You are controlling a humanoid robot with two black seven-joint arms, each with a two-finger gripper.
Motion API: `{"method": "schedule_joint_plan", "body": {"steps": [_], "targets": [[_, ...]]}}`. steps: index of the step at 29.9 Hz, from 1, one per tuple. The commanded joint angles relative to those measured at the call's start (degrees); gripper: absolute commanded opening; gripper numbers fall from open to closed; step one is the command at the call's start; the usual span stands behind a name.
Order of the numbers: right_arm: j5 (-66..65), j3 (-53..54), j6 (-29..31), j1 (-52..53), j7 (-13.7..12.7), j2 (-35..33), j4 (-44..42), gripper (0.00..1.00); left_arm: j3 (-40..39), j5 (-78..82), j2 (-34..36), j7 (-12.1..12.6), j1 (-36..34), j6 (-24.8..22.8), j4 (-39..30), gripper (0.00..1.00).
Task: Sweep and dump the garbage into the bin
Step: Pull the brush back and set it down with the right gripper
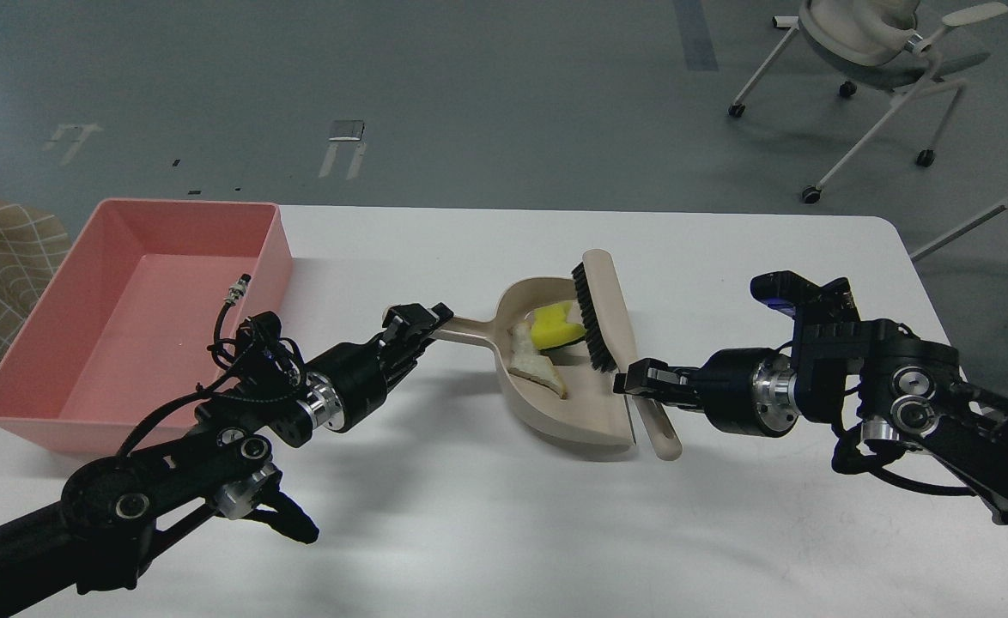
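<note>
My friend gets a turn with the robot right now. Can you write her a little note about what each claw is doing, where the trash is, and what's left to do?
Left claw: shut on the dustpan handle, pan flat on the table.
Right claw: shut on the brush handle, bristles inside the pan.
Trash: the yellow sponge piece and the off-white wedge both lie in the dustpan.
Done: sweeping.
Left: pull the brush clear, then carry the pan left and tip it into the pink bin, which looks empty.

The bin (40, 343) is pink, the dustpan (573, 403) and brush (611, 313) beige with black bristles. The sponge piece (551, 324) is yellow, the wedge (534, 365) off-white, the table (504, 515) white.
</note>
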Motion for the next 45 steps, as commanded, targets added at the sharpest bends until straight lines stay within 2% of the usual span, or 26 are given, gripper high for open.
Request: {"method": "schedule_joint_plan", "body": {"steps": [1,9,21,32,45], "targets": [[0.2,1.7,0.0,-0.1,0.0,-4.6,3.2,0.0,-0.1,0.0,0.0,0.0,0.0,0.0,0.0,0.0],[0.2,2.2,0.0,-0.8,0.0,-16.9,4.0,0.0,-0.3,-0.6,-0.6,-0.2,0.0,0.1,0.0,0.0],[-0.1,2.1,0.0,-6.8,0.0,-25.7,-0.5,0.0,-1.9,-0.9,-0.9,-0.4,0.0,0.4,0.0,0.0],[-0.2,1.7,0.0,-9.0,0.2,-26.9,-3.9,0.0,-1.9,-0.9,-1.1,-0.4,0.1,0.5,0.1,0.0],[-0.1,1.6,0.0,-9.7,0.4,-25.3,-2.1,0.0,-2.0,-0.9,-1.1,-0.4,0.1,0.7,0.3,0.0]]}}
